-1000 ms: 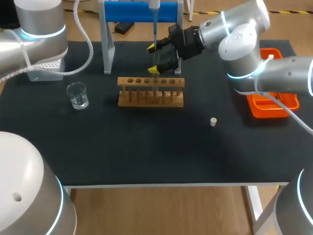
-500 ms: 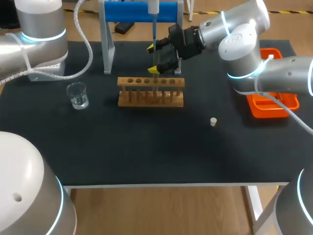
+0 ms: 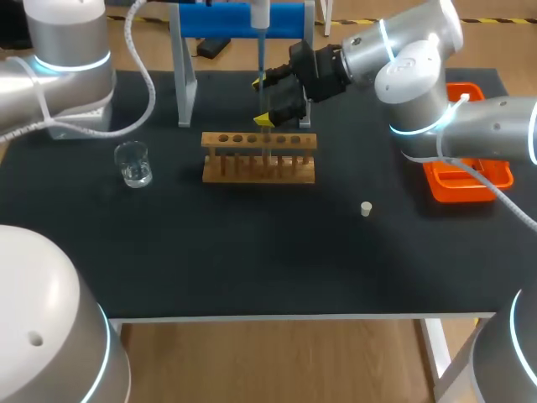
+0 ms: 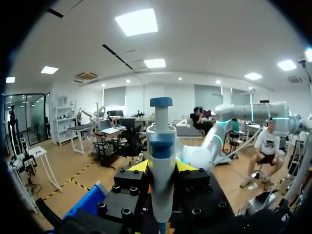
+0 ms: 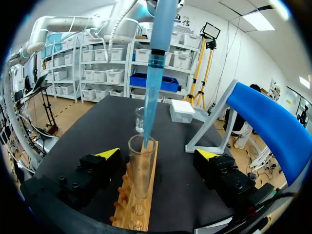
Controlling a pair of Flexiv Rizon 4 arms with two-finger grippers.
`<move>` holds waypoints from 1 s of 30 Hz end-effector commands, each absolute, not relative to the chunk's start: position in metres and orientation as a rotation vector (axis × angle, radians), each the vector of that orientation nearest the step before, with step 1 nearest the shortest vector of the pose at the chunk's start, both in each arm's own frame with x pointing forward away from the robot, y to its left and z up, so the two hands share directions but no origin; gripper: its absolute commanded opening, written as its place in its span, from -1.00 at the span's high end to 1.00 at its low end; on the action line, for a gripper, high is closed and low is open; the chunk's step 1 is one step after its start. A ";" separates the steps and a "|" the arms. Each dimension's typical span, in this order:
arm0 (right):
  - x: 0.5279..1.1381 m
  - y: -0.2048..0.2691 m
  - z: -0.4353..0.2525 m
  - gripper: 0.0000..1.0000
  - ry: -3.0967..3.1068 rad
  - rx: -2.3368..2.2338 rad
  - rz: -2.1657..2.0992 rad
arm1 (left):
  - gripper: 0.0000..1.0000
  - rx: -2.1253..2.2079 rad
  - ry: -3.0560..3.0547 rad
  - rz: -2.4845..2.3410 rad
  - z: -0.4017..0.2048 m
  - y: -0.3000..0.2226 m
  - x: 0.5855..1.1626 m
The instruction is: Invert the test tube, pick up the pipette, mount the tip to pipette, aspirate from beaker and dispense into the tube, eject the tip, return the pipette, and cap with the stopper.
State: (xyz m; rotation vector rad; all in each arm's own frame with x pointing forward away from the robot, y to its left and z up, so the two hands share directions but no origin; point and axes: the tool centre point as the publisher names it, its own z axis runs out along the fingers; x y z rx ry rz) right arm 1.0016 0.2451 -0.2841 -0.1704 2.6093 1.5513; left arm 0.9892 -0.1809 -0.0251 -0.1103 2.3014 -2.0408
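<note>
**Pipette tip in the tube mouth, right claw spread around it**

The right gripper (image 5: 158, 154) stands spread wide. The test tube (image 5: 141, 168) is upright in the wooden rack (image 5: 139, 207) between its fingers, with a gap on each side. The left gripper (image 4: 161, 166) pinches the pipette (image 4: 161, 156), whose blue tip (image 5: 152, 97) dips into the tube's mouth. Ahead of the right gripper stands the beaker (image 5: 140, 119), and the blue stand (image 5: 265, 117) rises close beside one finger. The stopper (image 3: 366, 208) lies on the table (image 3: 252, 269), well apart from the right gripper.
</note>
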 end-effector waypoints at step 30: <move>1.002 0.245 -0.284 -1.00 2.611 -0.172 1.551 | 1.00 -0.044 2.258 -2.071 -0.019 -0.189 0.994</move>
